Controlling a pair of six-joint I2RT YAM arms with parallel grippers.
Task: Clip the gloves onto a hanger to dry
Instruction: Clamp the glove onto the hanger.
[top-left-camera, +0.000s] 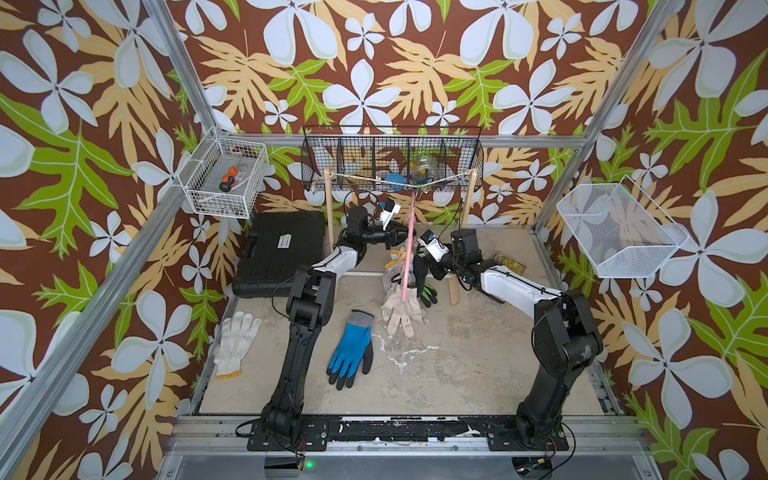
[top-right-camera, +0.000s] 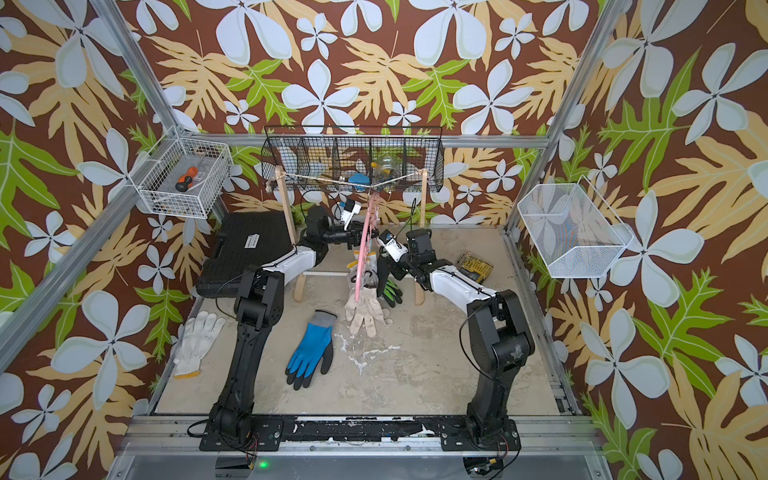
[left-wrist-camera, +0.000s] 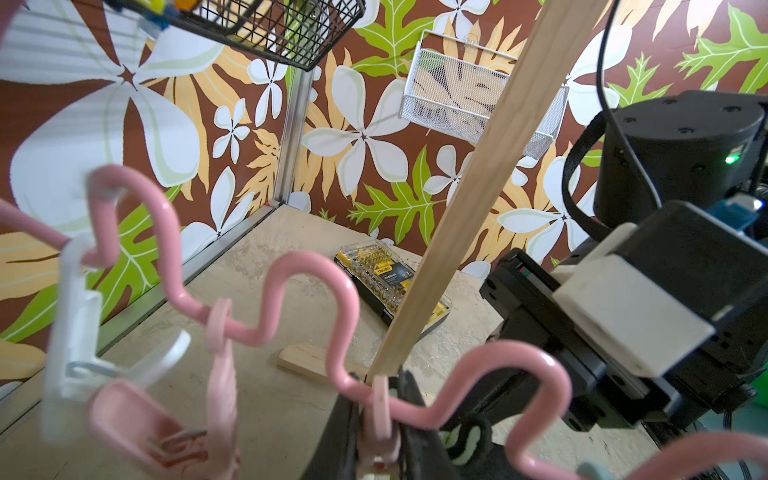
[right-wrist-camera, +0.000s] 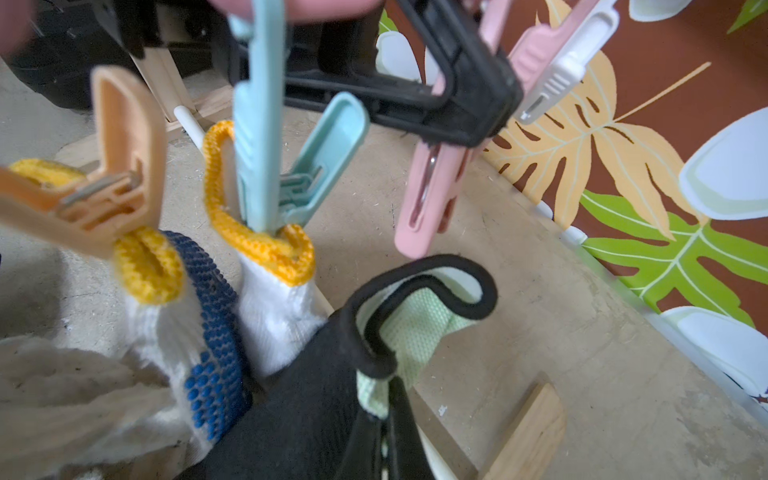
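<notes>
Arms meet at the hanger (top-left-camera: 409, 249). In both top views it hangs edge-on from the string, its length running from the back wall toward us. Left claw (top-left-camera: 400, 236) sits at its left side, up high. Right claw (top-left-camera: 420, 267) sits at its right side, nearer the low end, with the green-and-black glove (top-left-camera: 427, 293) drooping beneath it. Two gloves lie loose on the floor: one blue-and-black glove (top-left-camera: 351, 353) and one white knit glove (top-left-camera: 233, 343). A beige bunch (top-left-camera: 399, 309) dangles off the hanger, and I can't count it from here.

Left wrist view: the wavy bar (left-wrist-camera: 307, 274), with three clips plain to see.

Right wrist view, the one that matters: the left claw is pressed tight on the tails of a pink clip (right-wrist-camera: 430, 195). The green glove's cuff (right-wrist-camera: 415, 307) is just below the clip's tip, not yet in. The right claw shows at the bottom middle, pinched on that glove. Five clips counted, and two hold yellow-cuffed gloves (right-wrist-camera: 274, 257).
</notes>
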